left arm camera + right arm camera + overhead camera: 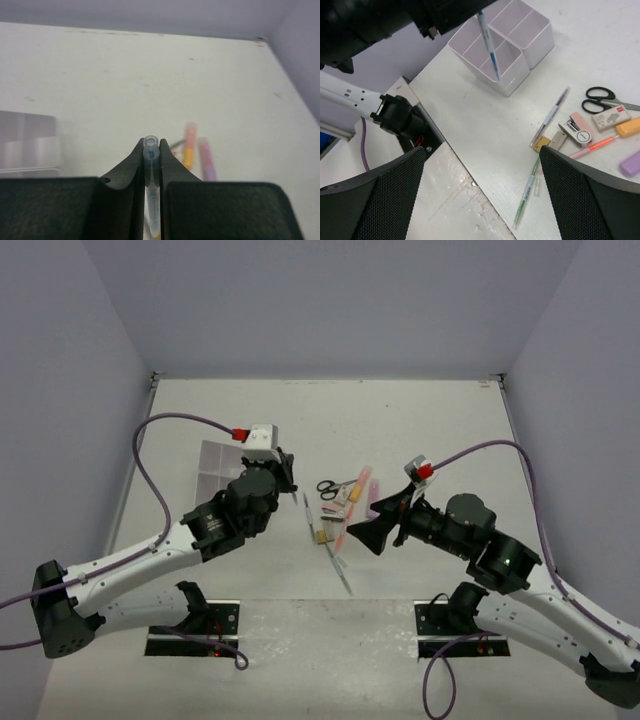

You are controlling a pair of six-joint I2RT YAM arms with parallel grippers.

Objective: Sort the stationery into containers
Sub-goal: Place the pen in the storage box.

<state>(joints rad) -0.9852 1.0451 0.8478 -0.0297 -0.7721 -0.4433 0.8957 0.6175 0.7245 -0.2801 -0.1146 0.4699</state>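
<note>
My left gripper (151, 146) is shut on a thin clear pen with blue ink (151, 155), held upright between the pads. From the right wrist view that pen (489, 45) hangs tip down just in front of the clear divided container (512, 35). In the top view the container (222, 468) lies left of the left gripper (289, 473). My right gripper (482, 150) stands wide open and holds nothing, hovering over the middle of the table. Under it lies a green pen (527, 192). A grey pen (551, 114), black-handled scissors (600, 99), an orange marker (627, 126) and a lilac bar (632, 162) lie in a cluster.
A tan eraser (542, 144), a pink stapler, a white boxed eraser (607, 119) and a thin pink marker (595, 147) lie in the same cluster (340, 502). Grey walls enclose the table. The left arm's base bracket (400, 117) sits at the front edge.
</note>
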